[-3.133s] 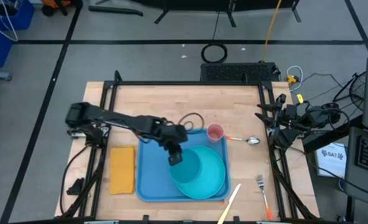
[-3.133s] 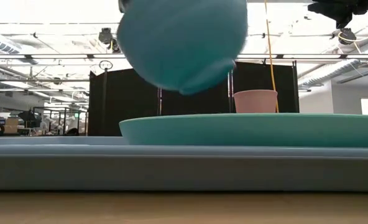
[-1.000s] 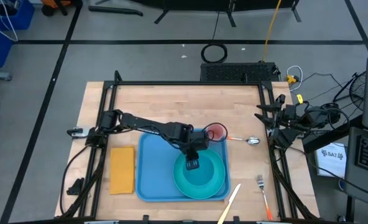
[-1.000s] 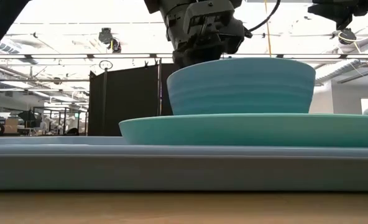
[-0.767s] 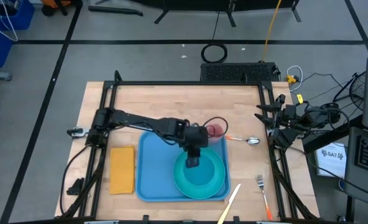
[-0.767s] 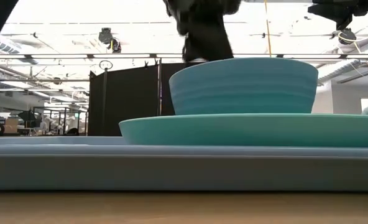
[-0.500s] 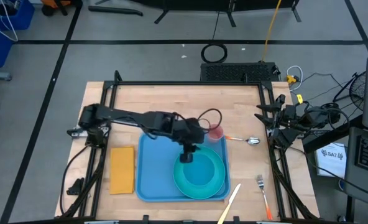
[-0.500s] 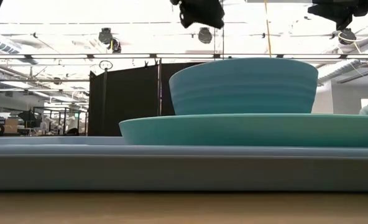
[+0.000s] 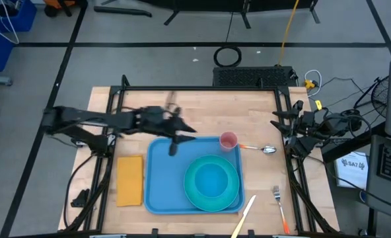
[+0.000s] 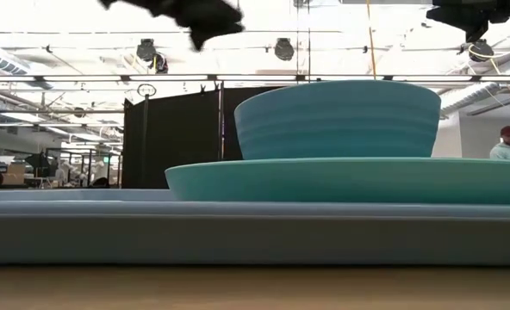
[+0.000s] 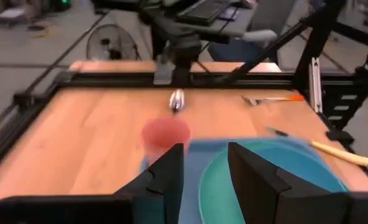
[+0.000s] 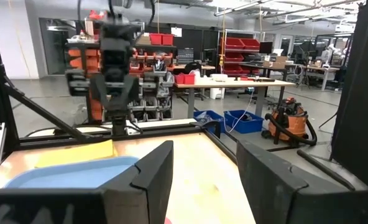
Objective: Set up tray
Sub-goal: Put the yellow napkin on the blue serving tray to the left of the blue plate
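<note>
1. I see the tray (image 9: 159, 178) lying flat on the desk (image 9: 195, 106), toward the near edge, a little right of centre.
2. A turquoise plate (image 9: 232, 192) sits on the right part of the tray, and a turquoise bowl (image 9: 212, 180) stands upright in the middle of that plate; the low view shows the bowl (image 10: 337, 116) resting on the plate (image 10: 341, 179).
3. My left gripper (image 9: 174, 147) hangs above the tray's far left corner, clear of the bowl. In the left wrist view its jaws stand apart with nothing between them.
4. A pink cup (image 9: 228, 140) stands at the tray's far right corner, and a spoon (image 9: 265, 149) lies on the desk just right of it.
5. A yellow napkin (image 9: 130, 180) lies on the desk beside the tray's left edge.
6. A fork (image 9: 279, 201) and a pale knife (image 9: 245, 215) lie on the desk to the right of the tray.
7. My right gripper (image 12: 199, 165) waits at the right edge of the desk, jaws apart and empty.
</note>
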